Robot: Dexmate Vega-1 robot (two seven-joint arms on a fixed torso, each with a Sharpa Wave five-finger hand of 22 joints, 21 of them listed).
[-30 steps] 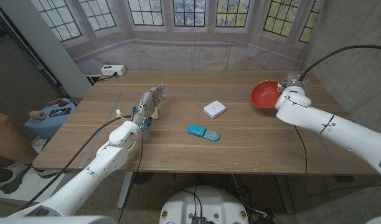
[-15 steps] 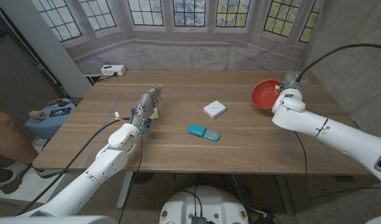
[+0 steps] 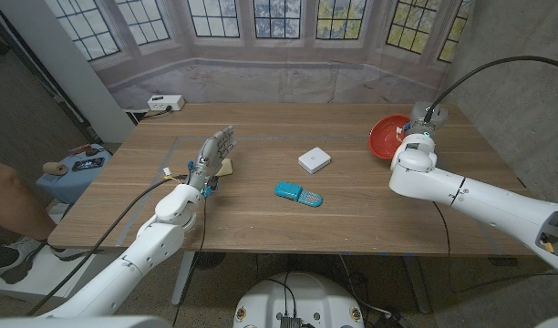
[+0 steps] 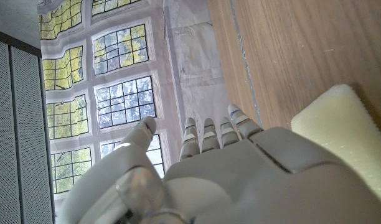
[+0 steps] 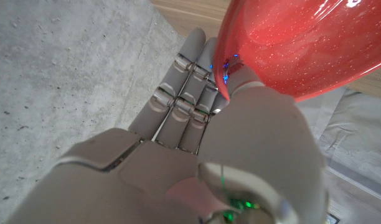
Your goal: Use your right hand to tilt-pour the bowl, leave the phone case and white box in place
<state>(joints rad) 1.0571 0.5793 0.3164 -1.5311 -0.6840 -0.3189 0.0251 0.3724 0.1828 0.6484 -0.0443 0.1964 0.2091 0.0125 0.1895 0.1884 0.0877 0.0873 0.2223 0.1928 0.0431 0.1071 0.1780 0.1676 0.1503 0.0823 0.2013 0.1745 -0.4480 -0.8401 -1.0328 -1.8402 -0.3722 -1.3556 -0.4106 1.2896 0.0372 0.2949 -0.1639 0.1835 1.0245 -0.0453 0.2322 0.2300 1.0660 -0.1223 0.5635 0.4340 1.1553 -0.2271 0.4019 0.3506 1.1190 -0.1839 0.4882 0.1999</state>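
1. Glossy red plastic bowl (image 3: 387, 137) at the far right of the wooden table (image 3: 261, 214), tipped so its open face turns toward the middle, rim clamped by the right hand (image 3: 416, 137)
2. In the right wrist view, right fingers (image 5: 181, 93) pressed together and straight along the outside of the bowl (image 5: 290, 43), thumb over the rim; nothing visible inside the bowl
3. Likely light, thin-walled and stiff, with a slick speckled skin; a rim pinch could slip as the tilt steepens, so best taken deep over the lip, wall squeezed between thumb and fingers
4. Left hand (image 3: 209, 159) on the left side of the table, upright on its edge, fingers straight and close together, holding nothing
5. Pale yellow foam sponge block (image 4: 349, 134) just beside the left hand (image 4: 253, 180), matte with a ridged edge, probably soft
6. Small white square box (image 3: 315, 160) near the table's middle, smooth, hard-looking, rounded corners
7. Teal oblong phone case (image 3: 298, 194) just nearer than the box, lying flat; both well apart from the bowl and outside the likely tilt path
8. Wooden top matte, fine-grained
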